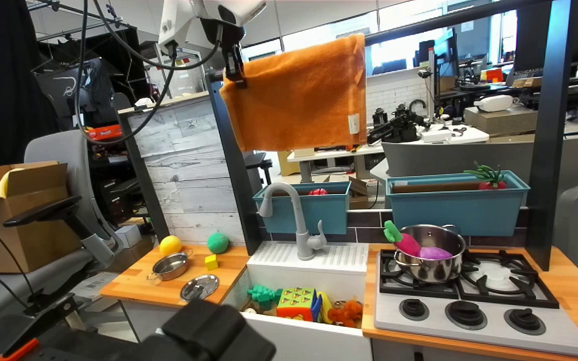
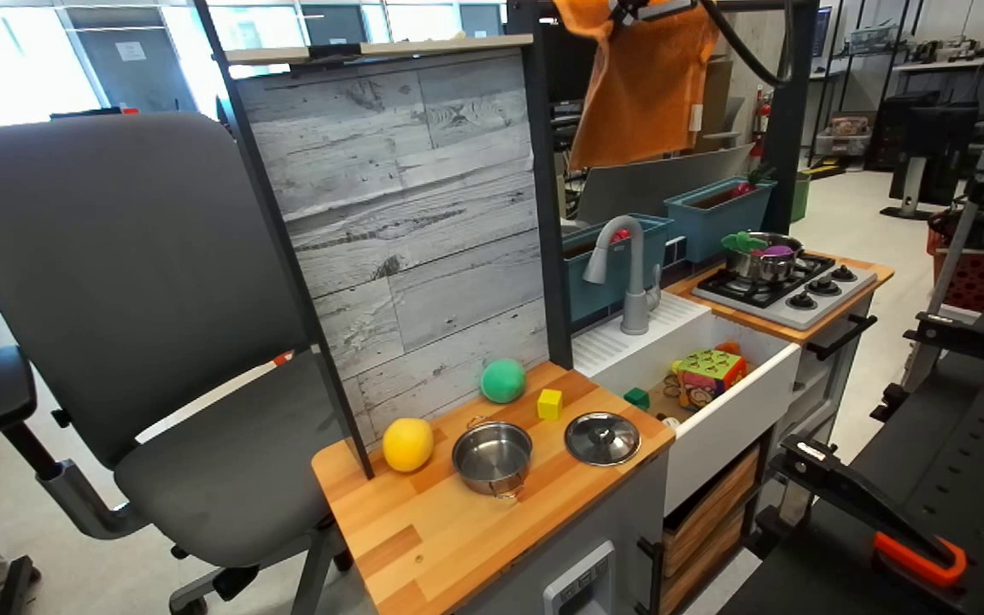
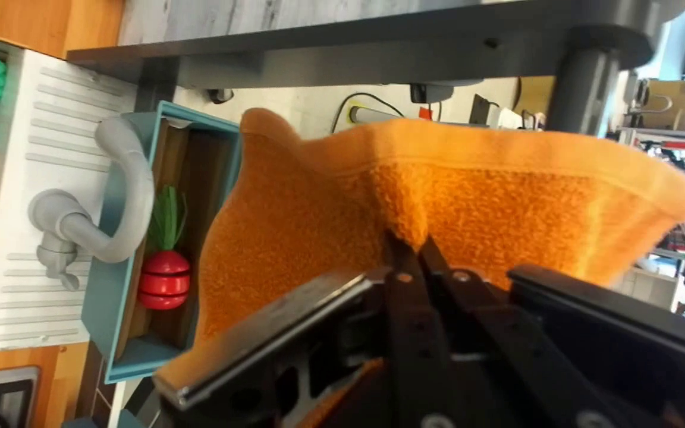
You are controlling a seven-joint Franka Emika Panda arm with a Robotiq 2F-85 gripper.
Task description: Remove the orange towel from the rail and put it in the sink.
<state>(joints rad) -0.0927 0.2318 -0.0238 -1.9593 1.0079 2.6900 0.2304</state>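
In the sink (image 1: 329, 346) lies a patterned cube (image 1: 296, 303); the pot (image 1: 430, 272) holds toys (image 1: 409, 245).

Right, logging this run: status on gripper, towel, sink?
Gripper pinching orange towel. Towel not in sink; can't tell if off rail. Possible snag: gooseneck faucet; toy cube in sink.

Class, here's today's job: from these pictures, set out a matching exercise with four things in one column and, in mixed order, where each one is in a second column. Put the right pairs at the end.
Things
1. orange towel
2. green ball
3. deep pot
4. patterned cube

Places
A. in the sink
B. held in the gripper
C. on the stove
D. on the wooden counter, near the yellow block

Right pairs
1-B
2-D
3-C
4-A
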